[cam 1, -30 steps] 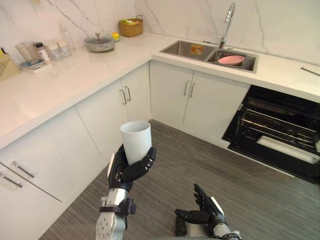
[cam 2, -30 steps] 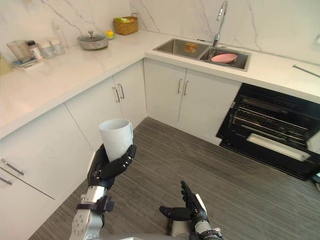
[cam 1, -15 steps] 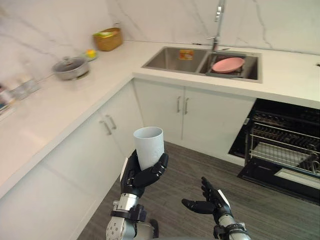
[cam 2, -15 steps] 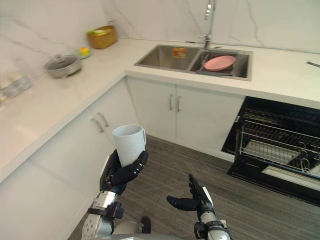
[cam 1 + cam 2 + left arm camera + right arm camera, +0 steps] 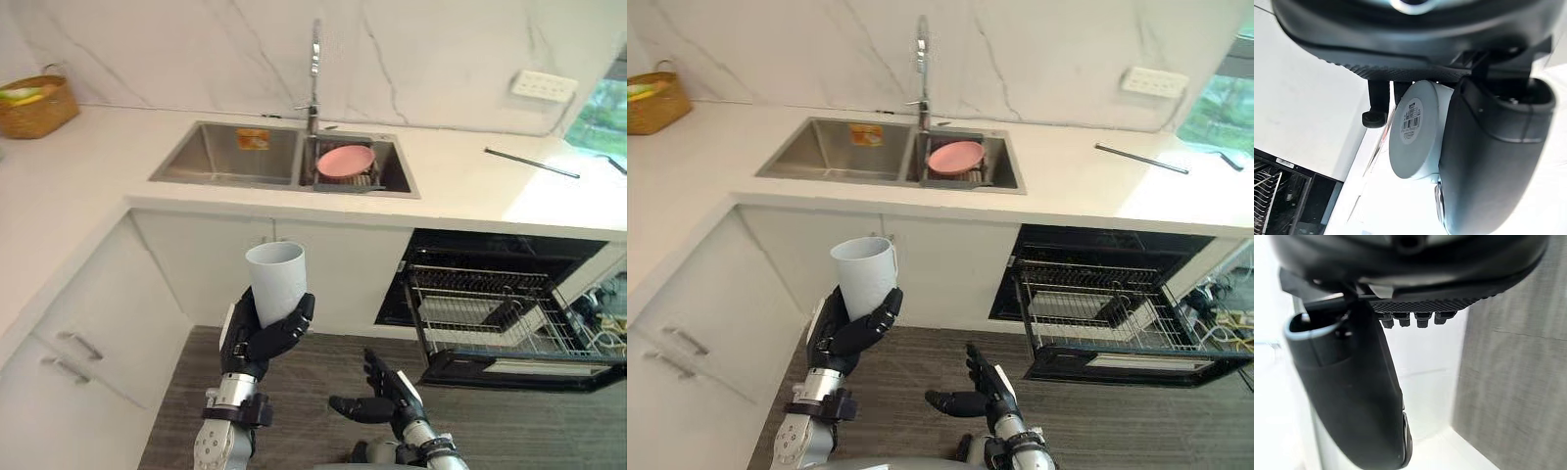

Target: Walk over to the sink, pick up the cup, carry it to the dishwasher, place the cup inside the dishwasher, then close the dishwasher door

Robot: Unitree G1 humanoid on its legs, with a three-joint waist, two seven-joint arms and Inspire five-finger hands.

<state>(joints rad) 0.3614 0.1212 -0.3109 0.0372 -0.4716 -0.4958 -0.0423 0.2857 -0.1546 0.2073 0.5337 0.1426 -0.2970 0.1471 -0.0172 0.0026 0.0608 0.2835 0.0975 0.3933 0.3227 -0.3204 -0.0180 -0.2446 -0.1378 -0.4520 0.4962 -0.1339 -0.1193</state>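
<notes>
Cup (image 5: 276, 279) upright, left hand (image 5: 257, 338) fingers wrapped round it; open dishwasher (image 5: 527, 369) lies rightward, nearer the right hand (image 5: 382, 402), fingers slack, empty.

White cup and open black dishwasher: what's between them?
In the left eye view, just the white cabinet front and grey floor separate the white cup, in the left hand, from the dishwasher.

- Bare floor (image 5: 323, 364) lies open ahead of me, up to the lowered door (image 5: 519, 370).
- The pulled-out rack (image 5: 460, 294) is open from above; the desk (image 5: 470, 196) edge overhangs its back.
</notes>
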